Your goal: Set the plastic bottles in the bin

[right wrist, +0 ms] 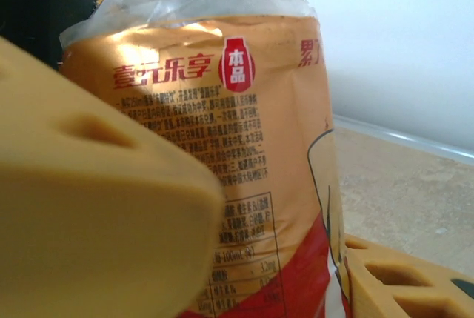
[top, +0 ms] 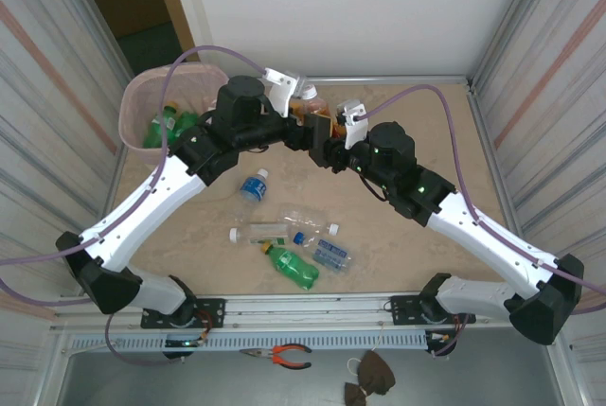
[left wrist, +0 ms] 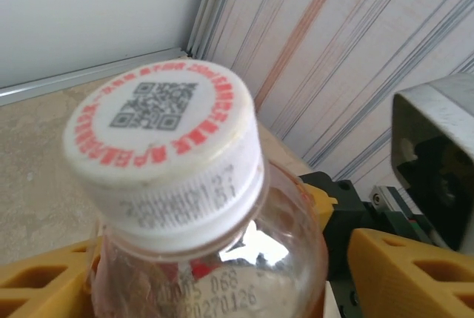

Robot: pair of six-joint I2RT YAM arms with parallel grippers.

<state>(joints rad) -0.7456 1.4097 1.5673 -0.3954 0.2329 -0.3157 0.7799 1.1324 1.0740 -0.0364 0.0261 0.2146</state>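
Over in the far left corner stands the bin [top: 133,117], pale pink mesh, close against the left wall panel [top: 57,94], with green bottles [top: 170,129] lying inside. Just right of it the left gripper [left wrist: 222,259] reaches across. Its yellow fingers [left wrist: 37,281] sit either side of the held bottle [top: 312,106] below the shoulder, but whether they press or merely flank it I cannot tell.

And what a close look at that bottle: clear plastic, a white cap [left wrist: 159,140] ringed with red print around a QR code, and an orange label [right wrist: 244,147] with a red band low down. It sits near the back wall, between the two wrists. From the right, the right gripper [right wrist: 274,244] is clamped on the label.

Nearer the arm bases, loose bottles [top: 294,245] lie mid-table: blue-labelled, clear and one green. Right of them the bare table [top: 426,122] runs open to the right rail [top: 488,141].
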